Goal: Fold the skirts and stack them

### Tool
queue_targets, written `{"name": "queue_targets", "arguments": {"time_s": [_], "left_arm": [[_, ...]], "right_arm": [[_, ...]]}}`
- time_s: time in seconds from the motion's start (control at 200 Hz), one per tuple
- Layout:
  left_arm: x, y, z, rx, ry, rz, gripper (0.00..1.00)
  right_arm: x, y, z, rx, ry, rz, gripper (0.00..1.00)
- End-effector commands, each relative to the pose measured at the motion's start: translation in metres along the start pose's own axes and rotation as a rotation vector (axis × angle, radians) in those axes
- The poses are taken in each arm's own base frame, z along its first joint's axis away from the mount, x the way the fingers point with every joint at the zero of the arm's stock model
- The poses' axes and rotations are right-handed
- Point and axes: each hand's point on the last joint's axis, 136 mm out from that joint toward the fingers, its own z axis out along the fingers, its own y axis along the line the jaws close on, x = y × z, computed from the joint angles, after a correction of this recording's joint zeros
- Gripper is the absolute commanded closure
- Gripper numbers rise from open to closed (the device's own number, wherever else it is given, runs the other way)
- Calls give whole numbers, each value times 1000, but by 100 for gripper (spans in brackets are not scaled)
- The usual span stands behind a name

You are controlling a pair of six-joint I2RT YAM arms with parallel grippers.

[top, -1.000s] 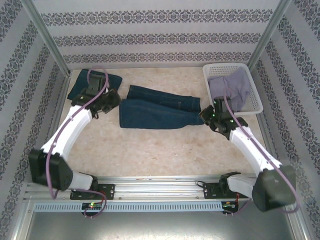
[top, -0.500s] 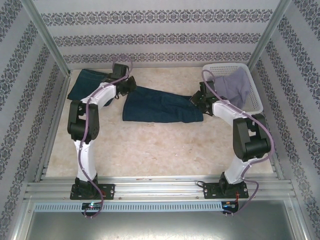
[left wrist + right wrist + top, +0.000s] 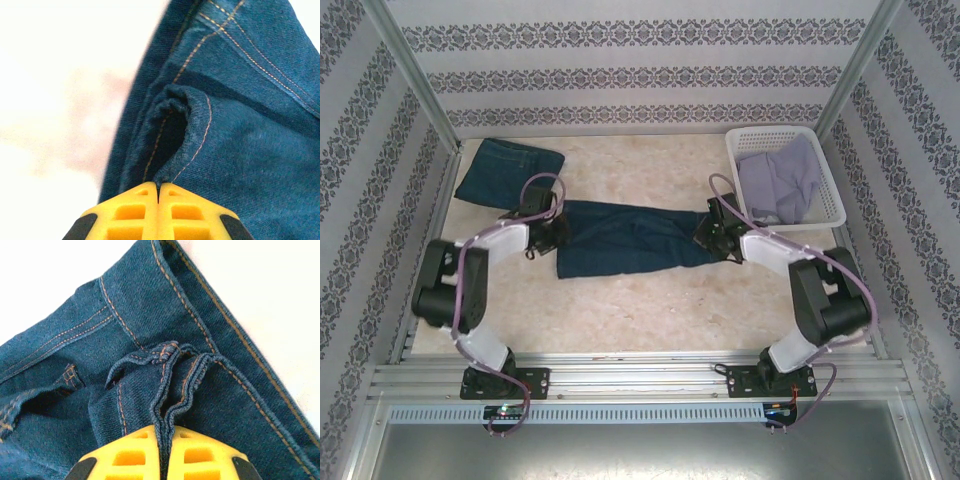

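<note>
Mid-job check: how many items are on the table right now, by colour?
Dark blue: 2, far-left denim skirt, middle denim skirt
Lavender-grey: 1, lavender skirt
White: 1, lattice basket
Total: 4

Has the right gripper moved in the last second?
Yes. The right gripper now sits farther left, away from the basket, shut on the skirt.

— How many denim skirts on the table?
— Two: a far-left-corner denim skirt [image 3: 508,170] and a centre denim skirt [image 3: 630,238].
— Anything else?
— One lavender-grey skirt [image 3: 780,180], one white basket [image 3: 770,133].
</note>
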Motion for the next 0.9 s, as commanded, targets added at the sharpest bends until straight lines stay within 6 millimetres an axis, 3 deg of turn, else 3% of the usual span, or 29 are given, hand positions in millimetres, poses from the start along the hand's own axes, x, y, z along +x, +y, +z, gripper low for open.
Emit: {"name": "queue_targets", "arguments": {"time_s": [0.0, 0.175, 0.325, 0.42, 0.495, 0.55, 0.595, 0.659, 0.699, 0.744, 0.809, 0.894], "left_arm": [[2, 25, -37, -87, -65, -30, 100], [-22, 18, -80, -82, -163, -31, 100], [-34, 5, -72, -52, -148, -29, 100], [-37, -1, -59, -49, -110, -31, 98], [-38, -4, -49, -48, -72, -39, 81], [-39, -7, -49, -42, -56, -43, 60], [-41, -12, -57, -19, -64, -41, 44], [-44, -19, -78, 12, -99, -30, 18], [-44, -21, -93, 25, -119, -16, 1], [-41, -22, -107, 27, -127, -5, 0], [-30, -27, -119, 42, -114, 10, 0], [-5, -49, -115, 130, -54, 22, 0]], "right_arm": [[20, -17, -18, 36, 43, 24, 100], [-5, -16, -34, 36, -24, 23, 100], [-21, -11, -29, 29, -24, 28, 100], [-27, -5, -26, 22, -30, 24, 93], [-32, 3, -24, -12, -24, 22, 75], [-33, 11, -27, -42, -23, 10, 62], [-34, 16, -34, -57, -35, -5, 53], [-33, 19, -50, -75, -62, -34, 27], [-30, 16, -60, -67, -77, -51, 18], [-25, 13, -69, -65, -89, -70, 3], [-16, 13, -79, -86, -95, -92, 2], [0, 20, -82, -146, -74, -125, 2]]}}
